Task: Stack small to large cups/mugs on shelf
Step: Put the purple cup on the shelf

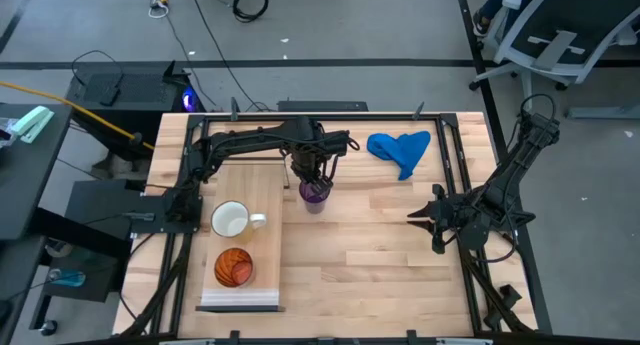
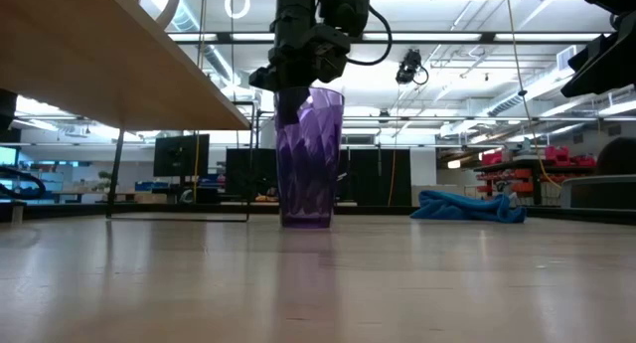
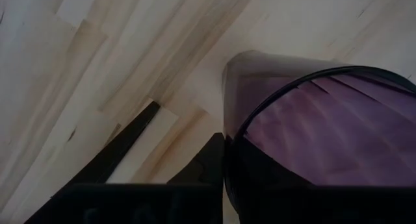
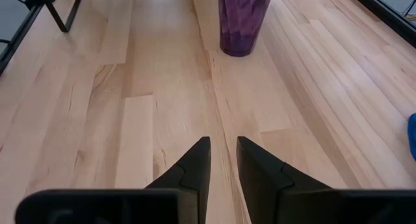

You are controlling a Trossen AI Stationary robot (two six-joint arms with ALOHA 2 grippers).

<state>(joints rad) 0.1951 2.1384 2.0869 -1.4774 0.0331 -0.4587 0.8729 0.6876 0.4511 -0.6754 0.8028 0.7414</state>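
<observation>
On a pale wooden surface (image 1: 400, 245) seen from above, the left arm reached across from nine o'clock and its claw (image 1: 313, 182) stood directly over a translucent purple tumbler (image 1: 316, 194), which sat upright near the centre of the surface, just off the three o'clock edge of the shelf (image 1: 262, 180). From the left wrist camera, one dark finger (image 3: 201, 165) lay outside the tumbler's rim and the other seemed to sit inside the cup, so the claw looked closed across the wall, though how firmly it pinched could not be told. At table height the tumbler's base appeared to rest on the wood. On the shelf stood a white mug (image 1: 231, 221) with its handle pointing to three o'clock, and an orange-red cup (image 1: 233, 267) at six o'clock of it, well apart from the tumbler. The right arm waited near the three o'clock edge, its claw (image 1: 415, 216) with fingertips nearly together and holding nothing. A blue cloth (image 1: 401, 149) lay at about two o'clock from the tumbler. To do this step well, the claw would probably need a secure pinch on the thin wall, a straight lift so the tall tumbler did not tip, and enough height to clear the shelf edge before travelling toward nine o'clock.
</observation>
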